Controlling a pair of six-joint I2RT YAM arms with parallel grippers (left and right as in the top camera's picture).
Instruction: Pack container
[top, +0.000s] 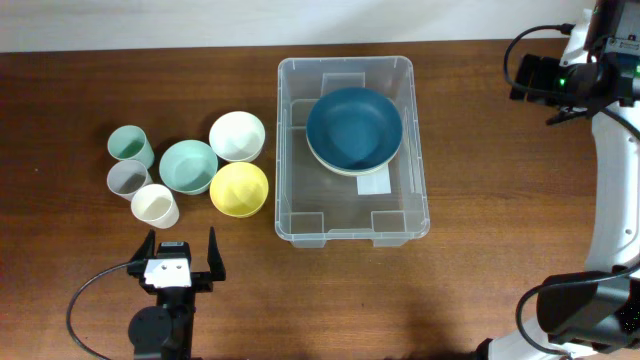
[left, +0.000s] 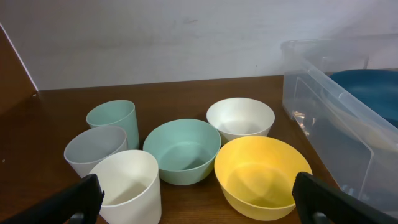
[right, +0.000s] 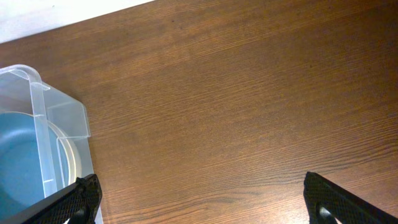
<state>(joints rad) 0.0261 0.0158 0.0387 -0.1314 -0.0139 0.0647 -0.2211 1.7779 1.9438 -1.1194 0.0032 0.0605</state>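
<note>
Large rectangular clear plastic container, upright and lidless, centre-right of the overhead frame, white label on its base.

This looks like a robot test room or lab. A brown wooden table stands by a plain white wall. A white robot arm and a black robot arm with a looping cable sit at its edges. Plastic bowls, cups and a clear container are set out on it.

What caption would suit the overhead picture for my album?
Dark blue round bowl inside the clear plastic container, round yellow bowl outside on the wooden table.
</note>
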